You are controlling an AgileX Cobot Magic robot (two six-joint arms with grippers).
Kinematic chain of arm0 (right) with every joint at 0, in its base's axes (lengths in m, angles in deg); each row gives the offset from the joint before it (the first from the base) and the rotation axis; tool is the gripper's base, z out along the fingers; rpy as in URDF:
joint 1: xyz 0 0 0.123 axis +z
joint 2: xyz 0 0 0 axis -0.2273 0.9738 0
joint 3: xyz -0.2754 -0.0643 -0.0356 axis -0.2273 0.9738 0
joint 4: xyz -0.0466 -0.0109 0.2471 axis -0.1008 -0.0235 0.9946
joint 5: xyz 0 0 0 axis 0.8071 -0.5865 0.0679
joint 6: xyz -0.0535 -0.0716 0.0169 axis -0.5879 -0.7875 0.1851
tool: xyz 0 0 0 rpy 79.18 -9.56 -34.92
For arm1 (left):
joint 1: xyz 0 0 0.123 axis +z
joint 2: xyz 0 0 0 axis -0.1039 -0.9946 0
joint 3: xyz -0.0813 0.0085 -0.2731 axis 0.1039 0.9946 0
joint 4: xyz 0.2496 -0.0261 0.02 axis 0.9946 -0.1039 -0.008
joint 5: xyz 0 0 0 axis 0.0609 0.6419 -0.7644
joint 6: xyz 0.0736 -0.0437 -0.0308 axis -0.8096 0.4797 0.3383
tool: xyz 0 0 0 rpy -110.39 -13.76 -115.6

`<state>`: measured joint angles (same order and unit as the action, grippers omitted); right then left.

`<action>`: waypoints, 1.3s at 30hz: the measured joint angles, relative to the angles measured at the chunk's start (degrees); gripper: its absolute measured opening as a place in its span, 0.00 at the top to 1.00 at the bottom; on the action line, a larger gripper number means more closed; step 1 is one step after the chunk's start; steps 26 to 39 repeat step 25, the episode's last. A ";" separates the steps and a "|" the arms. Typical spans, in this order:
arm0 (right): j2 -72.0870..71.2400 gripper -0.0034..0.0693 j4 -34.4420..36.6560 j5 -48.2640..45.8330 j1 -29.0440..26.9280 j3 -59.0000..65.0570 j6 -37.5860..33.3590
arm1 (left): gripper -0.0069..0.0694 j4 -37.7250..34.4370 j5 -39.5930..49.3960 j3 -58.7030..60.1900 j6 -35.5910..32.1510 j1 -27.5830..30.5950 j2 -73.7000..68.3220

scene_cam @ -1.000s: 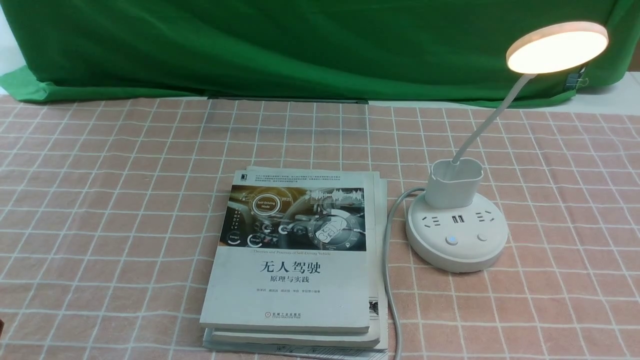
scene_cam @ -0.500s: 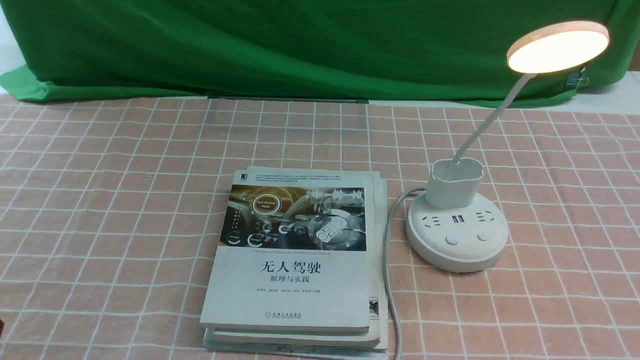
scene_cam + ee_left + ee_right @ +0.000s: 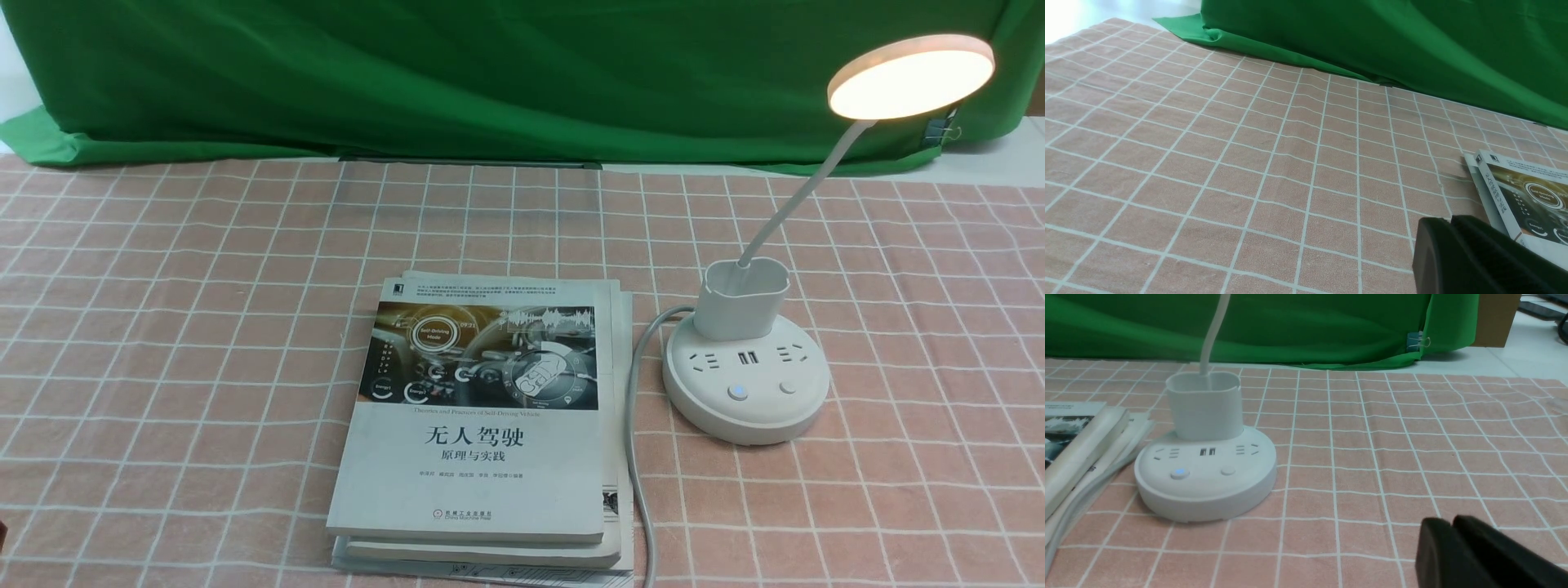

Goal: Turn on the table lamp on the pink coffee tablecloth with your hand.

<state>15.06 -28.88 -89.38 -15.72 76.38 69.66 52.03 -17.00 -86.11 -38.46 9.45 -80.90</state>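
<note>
- The lamp [image 3: 744, 359] stands on the right part of the pink cloth [image 3: 204, 310], its round base flat on the grid pattern.
- Its disc head [image 3: 910, 77] glows warm white, raised high at the right on the thin bent neck [image 3: 804, 192].
- The cup holder [image 3: 741, 299] sits at the back of the base, the neck rising out of it.
- On the base, the left of the two buttons [image 3: 737, 393] shows a small blue light; the other button [image 3: 787, 387] is plain white.
- A grey cable [image 3: 633, 425] leaves the base on its left and runs toward the near edge of the worktop, just beside the books.
- A stack of books [image 3: 482, 425] lies just left of the lamp, near it but not touching the base.
- A green cloth [image 3: 490, 73] hangs across the back of the worktop.
- The left end effector [image 3: 1449, 253] shows only as a black tip low over the cloth near a corner of the books [image 3: 1523, 200]; its fingers lie pressed together, holding nothing.
- The right end effector [image 3: 1453, 551] is likewise a black tip with fingers closed and empty, above the cloth and well apart from the lamp [image 3: 1206, 465].
- Neither end effector appears in the front view.
</note>
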 joint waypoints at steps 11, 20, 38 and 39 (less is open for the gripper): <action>0.00 0.78 0.00 0.00 0.00 0.00 0.00 | 0.88 0.00 0.00 0.00 0.00 0.00 0.00; 0.00 0.75 0.00 0.00 0.00 0.00 0.00 | 0.88 0.00 0.00 0.00 -0.08 0.00 0.00; 0.00 0.74 0.00 0.00 0.00 0.00 0.00 | 0.88 0.00 0.00 0.00 -0.08 0.00 0.00; 0.00 0.74 0.00 0.00 0.00 0.00 0.00 | 0.88 0.00 0.00 0.00 -0.08 0.00 0.00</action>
